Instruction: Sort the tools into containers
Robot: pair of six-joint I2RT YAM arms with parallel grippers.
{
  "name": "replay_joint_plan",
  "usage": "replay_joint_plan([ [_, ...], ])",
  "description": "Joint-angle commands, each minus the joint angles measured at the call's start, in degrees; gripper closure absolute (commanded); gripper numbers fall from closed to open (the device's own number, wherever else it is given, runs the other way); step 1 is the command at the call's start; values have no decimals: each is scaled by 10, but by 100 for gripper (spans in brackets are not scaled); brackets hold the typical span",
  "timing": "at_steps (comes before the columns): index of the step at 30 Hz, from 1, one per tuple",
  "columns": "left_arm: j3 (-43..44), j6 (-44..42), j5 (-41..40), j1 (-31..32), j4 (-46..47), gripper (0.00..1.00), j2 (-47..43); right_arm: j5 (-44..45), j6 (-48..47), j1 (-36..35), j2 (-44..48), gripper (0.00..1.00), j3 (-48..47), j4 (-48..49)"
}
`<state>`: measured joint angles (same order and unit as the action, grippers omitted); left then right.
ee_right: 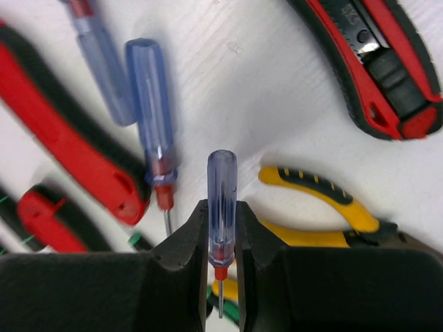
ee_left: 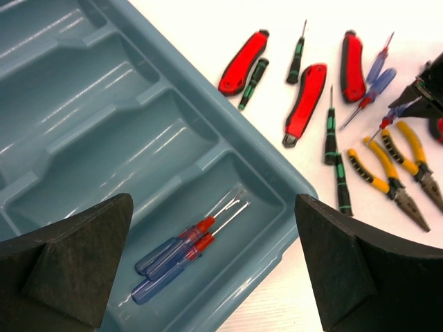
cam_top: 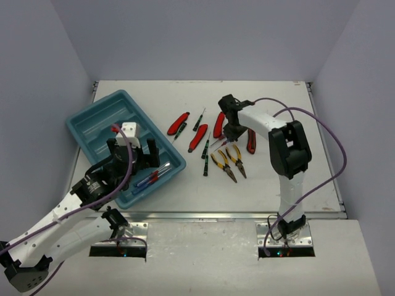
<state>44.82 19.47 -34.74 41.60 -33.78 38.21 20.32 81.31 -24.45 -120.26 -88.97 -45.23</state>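
Right gripper (ee_right: 221,232) is clamped on a blue-handled screwdriver (ee_right: 222,187), one finger on each side of the clear handle just above the red collar. Handle end points to 12 o'clock in the wrist view. Can't tell if it's off the tabletop (ee_right: 277,104).

Around it:
- loose blue screwdriver (ee_right: 151,111) just beside, at 11 o'clock
- yellow pliers (ee_right: 315,190) at 3 o'clock
- red cutter (ee_right: 374,62) at 1 o'clock
- second red cutter (ee_right: 69,145) at 9 o'clock

Top view: this gripper sits in the tool pile mid-tabletop, with the tray (cam_top: 92,123) well apart at 9 o'clock.

Left gripper (ee_left: 213,207) has its fingers wide apart and holds nothing. It hovers over the tray compartment nearest the pile. Three blue screwdrivers (ee_left: 176,252) lie side by side in that compartment, under the gap between the fingers.
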Motion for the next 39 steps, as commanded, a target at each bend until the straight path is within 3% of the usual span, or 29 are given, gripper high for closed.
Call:
replay_joint_plan([
  [1,16,5,-29,1,46,0,-51,0,-3,4,117,100,35,30],
  [9,-2,1,-69,-5,70,0,-106,-167,-1,-46,265,100,206,250],
  [13,-6,0,-70,-23,73,0,-113,-149,38,-119,299,100,232,290],
  [19,-21,-1,-47,-72,86,0,-132,-93,101,-223,274,100,184,305],
  [24,-32,2,-15,-129,100,0,-152,-84,114,-280,198,100,107,285],
  [30,-32,12,-52,-144,95,0,-177,-78,133,-325,71,100,-15,260],
  [33,-38,14,-64,-144,95,0,-199,-80,136,-339,28,98,-66,227],
  [35,-42,12,-65,-144,98,0,-209,-73,141,-353,12,89,-80,212],
  [39,-40,11,-63,-144,98,0,-206,-49,157,-362,24,83,-54,210],
])
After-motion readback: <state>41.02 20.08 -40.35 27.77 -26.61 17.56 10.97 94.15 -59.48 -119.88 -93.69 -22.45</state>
